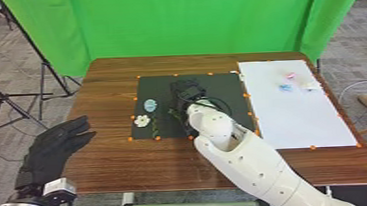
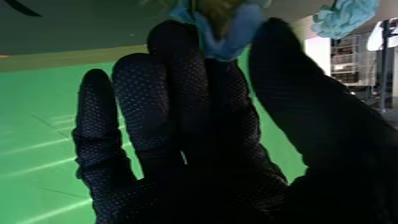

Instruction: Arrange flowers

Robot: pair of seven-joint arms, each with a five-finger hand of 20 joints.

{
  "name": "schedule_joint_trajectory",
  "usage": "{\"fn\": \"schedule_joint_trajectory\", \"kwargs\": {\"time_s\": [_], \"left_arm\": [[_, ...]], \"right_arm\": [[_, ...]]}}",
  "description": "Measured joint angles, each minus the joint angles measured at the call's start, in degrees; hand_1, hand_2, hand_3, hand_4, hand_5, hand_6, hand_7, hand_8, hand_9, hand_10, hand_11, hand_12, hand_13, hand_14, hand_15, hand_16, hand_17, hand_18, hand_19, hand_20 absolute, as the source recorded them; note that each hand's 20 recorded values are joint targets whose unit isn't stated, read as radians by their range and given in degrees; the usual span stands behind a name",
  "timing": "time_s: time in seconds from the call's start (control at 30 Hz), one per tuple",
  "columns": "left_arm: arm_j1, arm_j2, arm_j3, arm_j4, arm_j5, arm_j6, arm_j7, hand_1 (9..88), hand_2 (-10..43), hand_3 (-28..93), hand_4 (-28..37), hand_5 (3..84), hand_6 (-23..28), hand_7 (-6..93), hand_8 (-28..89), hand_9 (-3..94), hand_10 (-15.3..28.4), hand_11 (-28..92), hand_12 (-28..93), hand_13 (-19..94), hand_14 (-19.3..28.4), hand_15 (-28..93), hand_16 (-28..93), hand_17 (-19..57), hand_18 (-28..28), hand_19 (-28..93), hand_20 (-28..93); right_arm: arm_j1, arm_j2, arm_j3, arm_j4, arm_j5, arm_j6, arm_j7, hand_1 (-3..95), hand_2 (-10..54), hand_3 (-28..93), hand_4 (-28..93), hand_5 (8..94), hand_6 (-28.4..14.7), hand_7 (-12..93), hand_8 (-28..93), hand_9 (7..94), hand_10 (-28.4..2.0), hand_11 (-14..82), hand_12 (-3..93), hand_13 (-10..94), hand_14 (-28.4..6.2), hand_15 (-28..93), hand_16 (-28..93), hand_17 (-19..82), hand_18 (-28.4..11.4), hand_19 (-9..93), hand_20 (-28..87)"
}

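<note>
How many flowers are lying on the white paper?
3: the pink flower is farthest away, the blue flower is just nearer the robot, and the white flower is right of the blue one, by the paper's right edge.

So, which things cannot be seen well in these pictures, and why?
- Blue flower at the right robot hand, right wrist view: cut off by the top edge; I cannot tell whether it is gripped.
- Second blue flower, same view: cut off by the top edge.
- Green leaves, head view: partly hidden by the right arm.
- Pink flower, head view: petals too small.
</note>
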Motion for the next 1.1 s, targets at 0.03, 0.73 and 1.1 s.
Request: {"fn": "schedule_joint_trajectory", "kwargs": {"time_s": [0.03, 0.73, 1.1], "left_arm": [[0.04, 0.0, 0.0, -0.01, -0.02, 0.01, 0.03, 25.1, 3.9, 84, -14.7, 43.2, 10.2, 20.3, -13, 36.3, 18.0, 34, 8, 28, 22.9, 49, -8, -8.6, 20.7, 53, 18], [4.78, -1.24, -0.12, -1.42, 0.12, 1.34, 1.58, 25.5, 2.8, 82, -14.3, 44.9, 12.3, 15.1, -10, 37.1, 20.2, 33, 9, 27, 26.2, 51, -8, -9.0, 21.2, 54, 19], [6.15, 0.46, 1.6, -1.66, -1.61, 3.83, 5.0, 26.1, 2.8, 82, -14.4, 45.6, 13.1, 14.1, -9, 37.1, 20.7, 33, 10, 27, 26.4, 52, -9, -9.1, 21.4, 54, 19]], "right_arm": [[0.07, 0.0, 0.0, -0.08, 0.06, -0.23, 0.0, 31.4, -9.5, 87, -28, 67.4, -3.5, 21, -14, 62.3, -15.3, 48.2, 24.6, 52, -14.3, 77, 23, 15, -25.0, 76, 27], [4.6, 7.34, -2.02, -13.29, 20.17, -3.61, 2.01, 24.6, -5.2, 84, -27, 59.9, -7.2, 17, -12, 54.5, -20.6, 47.0, 22.9, 47, -18.0, 80, 20, 14, -26.3, 75, 29], [4.64, 21.31, 6.58, -13.96, 22.94, -2.23, 4.89, 26.2, -4.3, 82, -28, 57.6, -7.6, 16, -12, 57.6, -20.3, 47.9, 22.9, 51, -16.8, 78, 20, 22, -26.9, 75, 27]]}}
